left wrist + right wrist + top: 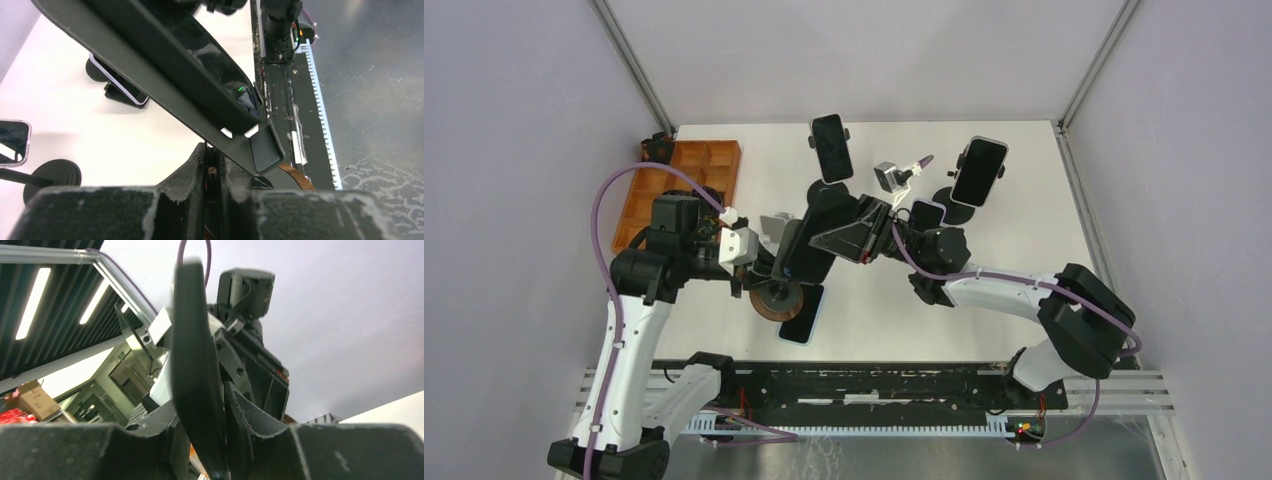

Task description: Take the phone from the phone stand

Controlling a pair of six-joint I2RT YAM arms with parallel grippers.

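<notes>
Counting overhead, you have three other phones [831, 147] [979, 171] [927, 213] propped on stands across the counter [1014, 245], plus one orange tray [689, 175]. Task phone [200, 50] sits tilted in the phone stand [262, 152]. Left hand [214, 160] is pressed together at its stem; right hand [205, 405] is opening at the phone's edge.

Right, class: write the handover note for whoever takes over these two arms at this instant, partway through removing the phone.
Left gripper: shut on the stem of the phone stand, above its round brown base.
Right gripper: opening at the edge of the black phone.
Phone: tilted, resting in the stand's cradle against its bottom lip, not yet out.
Done: left grip placed.
Left to do: slide the phone clear of the cradle and set it down.
</notes>
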